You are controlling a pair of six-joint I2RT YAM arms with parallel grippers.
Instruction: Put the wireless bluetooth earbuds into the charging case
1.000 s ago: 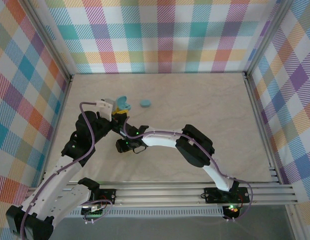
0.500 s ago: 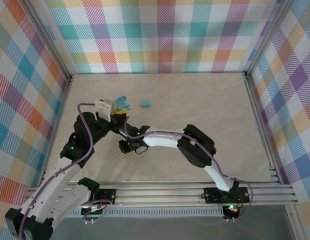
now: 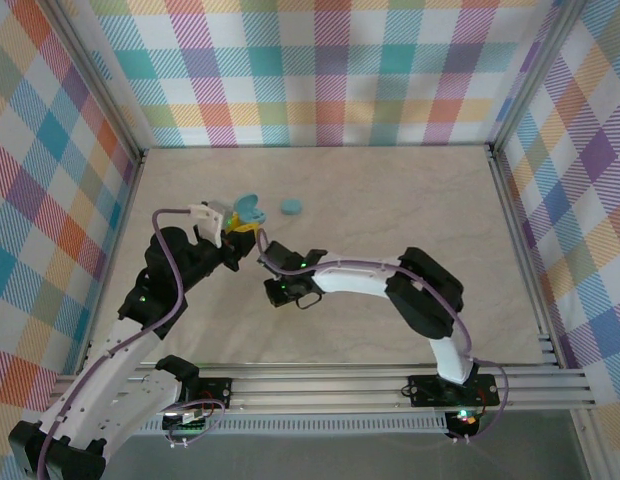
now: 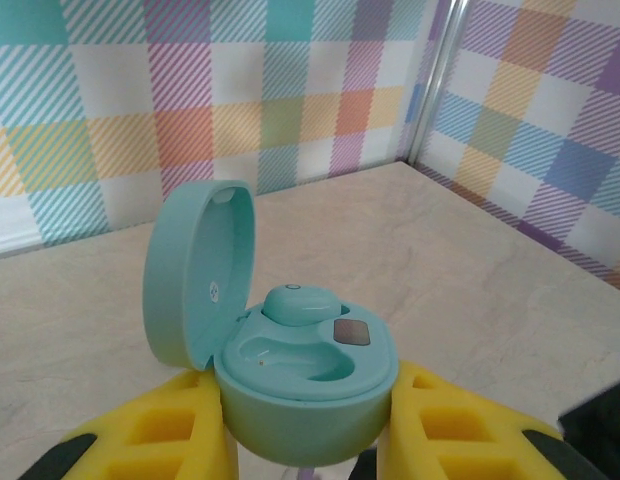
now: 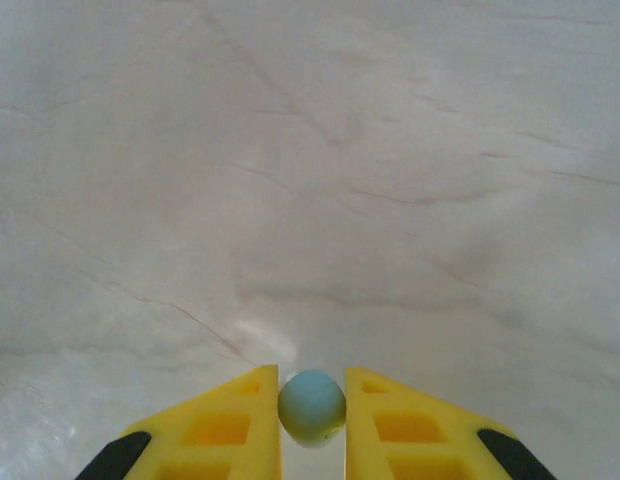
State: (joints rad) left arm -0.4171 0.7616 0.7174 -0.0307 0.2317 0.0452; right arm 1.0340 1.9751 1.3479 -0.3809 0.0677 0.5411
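Plaid walls all round, pale marbled worktop (image 3: pixel 420 220) underneath, and I'm mid-insert. My left tool (image 4: pixel 308 445) is clamped on the charging case (image 4: pixel 305 390), yellow fingers (image 4: pixel 190 435) pressed against its sides, holding it well above the worktop at about 10 o'clock from the middle in the top view. Lid (image 4: pixel 195 275) is swung open at the case's 9 o'clock. One seated bud (image 4: pixel 300 303) sits at 12 o'clock in the tray; the empty well (image 4: pixel 280 357) beside it, toward 7 o'clock, waits.

My right tool (image 5: pixel 312 428) is pinching the second earbud (image 5: pixel 312 407) between its tips, over bare worktop, at roughly 5 o'clock of the case in the top view. A small round teal piece (image 3: pixel 290 206) lies at 3 o'clock of the case, untouched.

By my reckoning the pickup is done and the carry is next: bring the bud over the free well, line up its shape, lower gently, then release. Glossy and tiny, it could slip or twist.
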